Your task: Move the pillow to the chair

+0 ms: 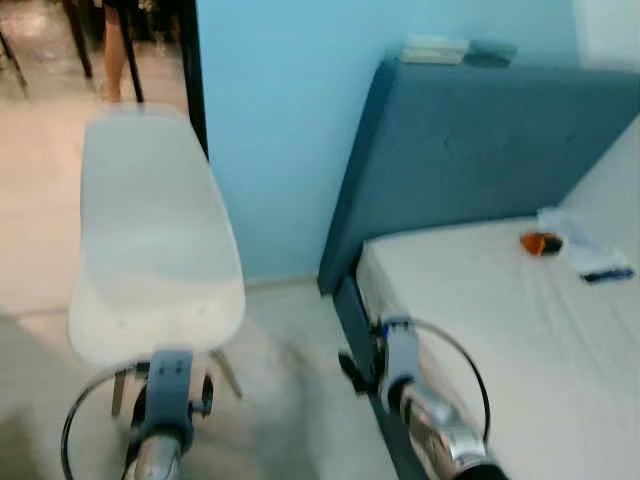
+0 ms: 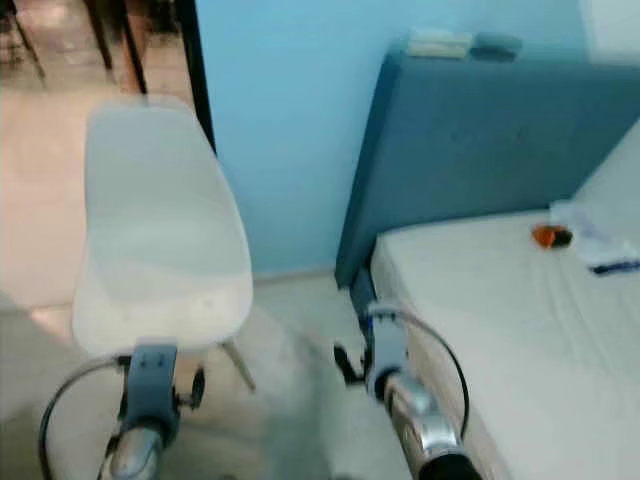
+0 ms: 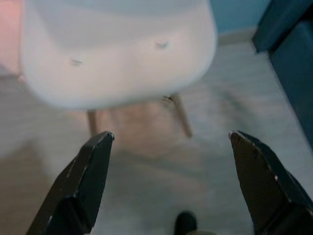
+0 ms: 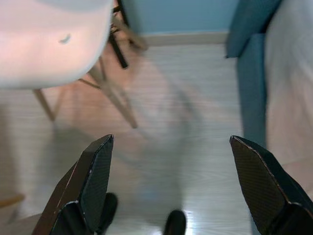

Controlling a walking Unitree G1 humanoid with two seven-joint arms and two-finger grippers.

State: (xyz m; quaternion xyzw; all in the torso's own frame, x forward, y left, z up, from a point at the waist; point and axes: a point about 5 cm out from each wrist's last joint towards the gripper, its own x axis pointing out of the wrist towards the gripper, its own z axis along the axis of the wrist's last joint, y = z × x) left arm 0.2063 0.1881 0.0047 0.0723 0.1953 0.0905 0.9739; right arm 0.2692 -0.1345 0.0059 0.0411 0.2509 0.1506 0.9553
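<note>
we stand between the white chair (image 1: 155, 240) and the bed (image 1: 500, 300), left gripper (image 3: 168, 147) and right gripper (image 4: 168, 147) both spread wide, holding nothing. no pillow is in view at the bed's head; we should turn to find it first.

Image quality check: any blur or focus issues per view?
Left and right eye views: soft blur overall, white chair and bed edges smeared. Left wrist view: chair washed out, left gripper fingers sharper. Right wrist view: floor blurred, right gripper fingers crisp.
</note>
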